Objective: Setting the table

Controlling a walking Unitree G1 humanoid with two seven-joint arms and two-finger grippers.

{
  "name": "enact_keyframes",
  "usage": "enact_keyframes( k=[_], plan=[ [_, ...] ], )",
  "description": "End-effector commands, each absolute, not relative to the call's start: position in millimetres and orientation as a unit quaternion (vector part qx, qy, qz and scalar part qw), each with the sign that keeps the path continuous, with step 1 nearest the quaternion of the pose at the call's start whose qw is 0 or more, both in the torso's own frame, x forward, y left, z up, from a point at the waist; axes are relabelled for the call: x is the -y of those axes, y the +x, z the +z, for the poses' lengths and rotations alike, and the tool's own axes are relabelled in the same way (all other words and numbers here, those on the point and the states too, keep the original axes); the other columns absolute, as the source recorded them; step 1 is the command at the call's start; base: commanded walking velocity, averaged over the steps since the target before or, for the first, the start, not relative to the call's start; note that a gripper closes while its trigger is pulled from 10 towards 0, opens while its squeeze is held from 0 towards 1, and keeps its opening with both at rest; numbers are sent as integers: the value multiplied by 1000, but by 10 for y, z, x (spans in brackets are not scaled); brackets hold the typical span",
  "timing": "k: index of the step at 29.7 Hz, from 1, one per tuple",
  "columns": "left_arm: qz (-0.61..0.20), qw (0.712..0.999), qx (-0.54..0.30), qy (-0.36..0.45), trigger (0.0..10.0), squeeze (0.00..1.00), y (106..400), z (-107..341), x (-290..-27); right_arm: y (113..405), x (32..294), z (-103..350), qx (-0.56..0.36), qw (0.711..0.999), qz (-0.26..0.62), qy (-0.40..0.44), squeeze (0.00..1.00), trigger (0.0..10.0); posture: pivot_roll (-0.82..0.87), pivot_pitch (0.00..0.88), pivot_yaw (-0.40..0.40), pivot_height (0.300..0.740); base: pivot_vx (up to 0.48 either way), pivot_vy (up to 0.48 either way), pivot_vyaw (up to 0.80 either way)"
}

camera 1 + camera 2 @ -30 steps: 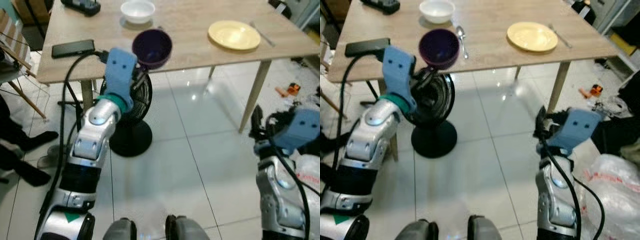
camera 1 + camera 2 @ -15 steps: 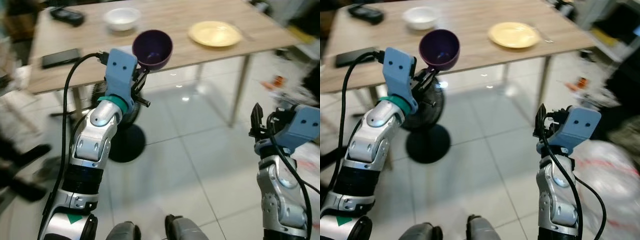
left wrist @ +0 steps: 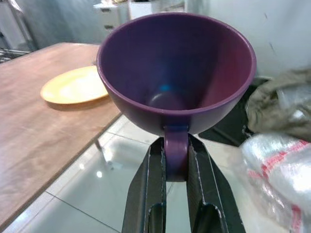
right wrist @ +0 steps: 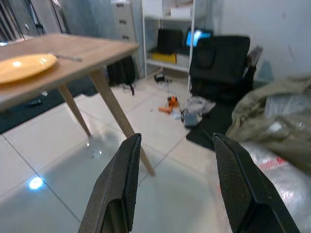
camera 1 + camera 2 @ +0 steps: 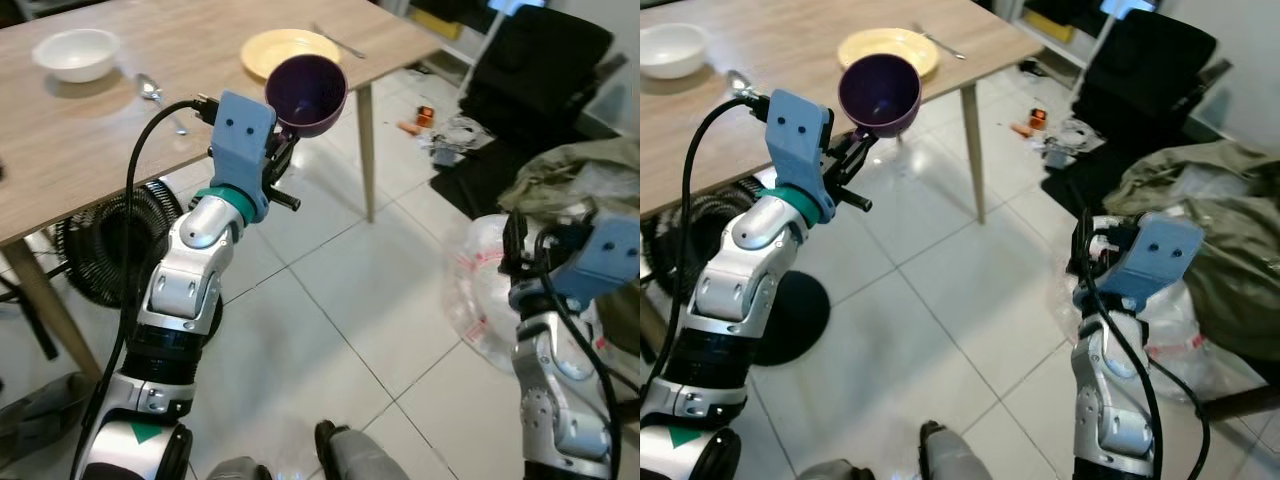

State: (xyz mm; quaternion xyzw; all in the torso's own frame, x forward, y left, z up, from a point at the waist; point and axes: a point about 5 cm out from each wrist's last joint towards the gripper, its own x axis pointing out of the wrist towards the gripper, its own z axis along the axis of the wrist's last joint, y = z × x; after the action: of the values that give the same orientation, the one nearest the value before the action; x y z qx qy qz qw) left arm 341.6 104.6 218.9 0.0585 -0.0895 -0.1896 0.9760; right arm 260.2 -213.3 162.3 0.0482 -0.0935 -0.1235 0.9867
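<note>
The floor [image 5: 330,300] is made of big shiny white tiles, and bright spots of light shine on it. A light wooden desk [image 5: 60,130] stands on thin wooden legs, with a round black fan [image 5: 95,240] on the floor under it. Past the desk's corner sit a black chair [image 5: 1140,70], a heap of green cloth [image 5: 1210,210], a clear plastic bag [image 5: 1180,320] and a white wall [image 4: 272,29].
</note>
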Motion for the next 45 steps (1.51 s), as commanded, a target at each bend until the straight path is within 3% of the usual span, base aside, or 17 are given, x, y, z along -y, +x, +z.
enact_keyframes(
  k=[1, 4, 7, 11, 12, 14, 29, 45],
  plan=[
    [-198, 976, 50, 76, 10000, 0, 3402, 1915, -1041, 2559, 2171, 1436, 54, 991, -121, 13, 0, 10000, 18, 21, 55, 740, 0, 0, -800],
    [-197, 976, 37, 85, 10000, 0, 3394, 1820, -1059, 2554, 2154, 1368, 40, 993, -112, 4, 0, 10000, 18, 21, 55, 740, 0, 0, -800],
    [-184, 973, -58, 130, 10000, 0, 3290, 1194, -1264, 2449, 2054, 924, -37, 997, -69, -28, 0, 10000, 22, 29, 51, 740, 0, 0, -800],
    [-181, 969, -90, 142, 10000, 0, 3233, 1001, -1339, 2401, 2034, 791, -59, 996, -60, -29, 0, 10000, 24, 30, 50, 740, 0, 0, -800],
    [-177, 962, -131, 159, 10000, 0, 3103, 712, -1479, 2298, 2028, 566, -93, 994, -56, -22, 0, 10000, 29, 37, 41, 740, 0, 0, -800],
    [-171, 961, -144, 162, 10000, 0, 3045, 613, -1547, 2247, 2013, 475, -108, 993, -51, -18, 0, 10000, 33, 39, 36, 740, 0, 0, -800],
    [-151, 959, -165, 176, 10000, 0, 2884, 337, -1741, 2073, 1863, 88, -163, 986, -19, -4, 0, 10000, 39, 37, 28, 740, 0, 0, -800],
    [-164, 963, -133, 165, 10000, 0, 2982, 402, -1624, 2141, 1978, 153, -128, 991, -43, -7, 0, 10000, 26, 29, 37, 740, 0, 0, -800]
  ],
)
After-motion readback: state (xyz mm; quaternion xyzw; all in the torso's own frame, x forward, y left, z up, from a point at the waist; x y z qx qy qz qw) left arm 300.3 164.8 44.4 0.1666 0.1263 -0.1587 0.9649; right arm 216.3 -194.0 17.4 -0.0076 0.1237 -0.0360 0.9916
